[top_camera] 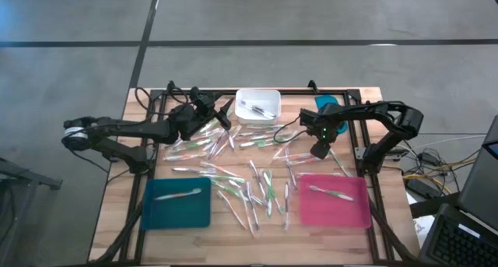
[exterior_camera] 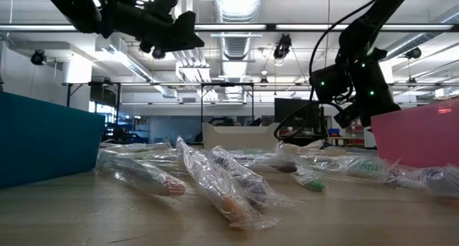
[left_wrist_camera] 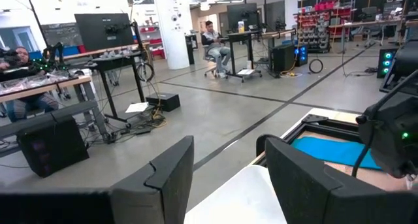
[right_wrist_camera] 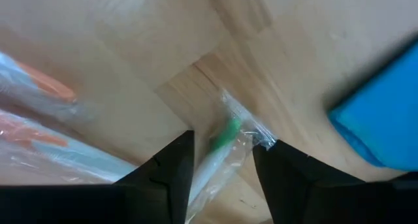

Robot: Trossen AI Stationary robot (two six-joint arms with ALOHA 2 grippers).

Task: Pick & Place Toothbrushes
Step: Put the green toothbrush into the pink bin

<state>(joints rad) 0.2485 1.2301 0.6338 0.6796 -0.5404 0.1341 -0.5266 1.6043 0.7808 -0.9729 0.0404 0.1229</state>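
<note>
Right claw [right_wrist_camera: 222,162] parted astride wrapped green toothbrush [right_wrist_camera: 221,142], wooden table [right_wrist_camera: 130,74], left claw [left_wrist_camera: 225,178] spread.

Two arms, one gripper each: left gripper [top_camera: 224,114], right gripper [top_camera: 320,150]; two fingers per gripper.
One tabletop [top_camera: 117,201].
Two flat trays: one teal tray [top_camera: 176,214], one pink tray [top_camera: 336,212]; one toothbrush lying in each.
One white bin [top_camera: 257,104], a few toothbrushes inside, exact number unclear.
One blue object [top_camera: 326,103] at tabletop's far edge.
Loose wrapped toothbrushes [top_camera: 257,185] scattered across tabletop: dozens, overlapping, no exact count possible.
Two people in room beyond, left wrist view.
</note>
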